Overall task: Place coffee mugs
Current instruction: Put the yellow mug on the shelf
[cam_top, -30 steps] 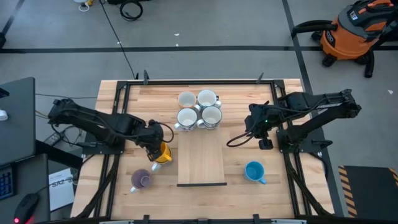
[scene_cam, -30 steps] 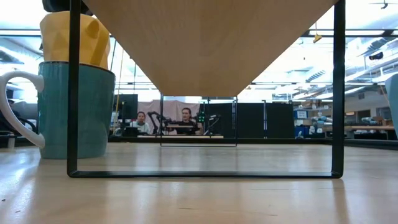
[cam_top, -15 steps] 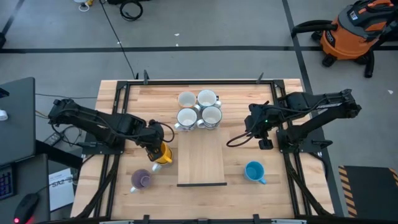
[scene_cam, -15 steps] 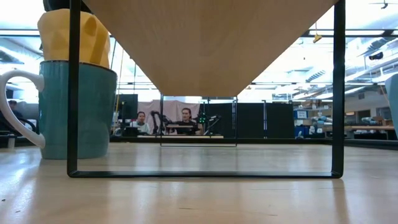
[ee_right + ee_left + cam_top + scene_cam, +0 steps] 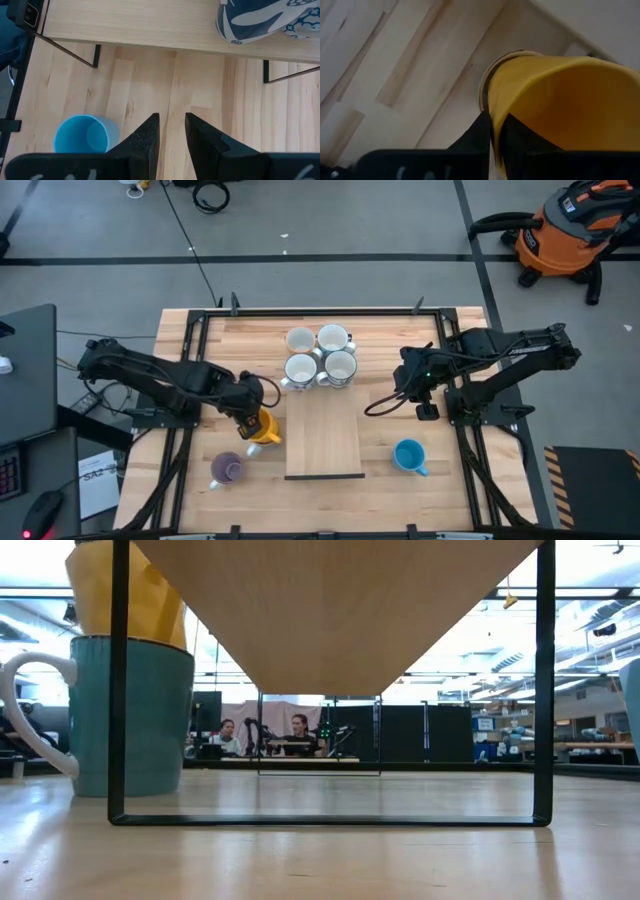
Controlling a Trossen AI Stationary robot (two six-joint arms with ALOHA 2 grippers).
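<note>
High view: left pincer [image 5: 250, 416] clenched on rim of yellow mug [image 5: 261, 427], just left of wooden riser [image 5: 323, 435] on desk [image 5: 180, 330]. Four white mugs [image 5: 320, 355] clustered on back of riser. Purple mug [image 5: 228, 469] near front left, blue mug [image 5: 408, 455] front right. Right pincer [image 5: 404, 392] waits right of riser.

Low view: yellow mug [image 5: 125, 595] up above teal-looking mug [image 5: 135, 715].

Left wrist view: fingers [image 5: 482, 132] pinch yellow wall.

Right wrist view: fingers [image 5: 147, 135] slightly apart, grasping nothing.

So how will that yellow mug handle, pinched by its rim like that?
The left gripper is shut on the yellow mug, fingers straddling its rim. It looks rigid, probably ceramic, so it won't flex. The glossy wall may slip, and an off-centre rim pinch could let it tilt.
</note>
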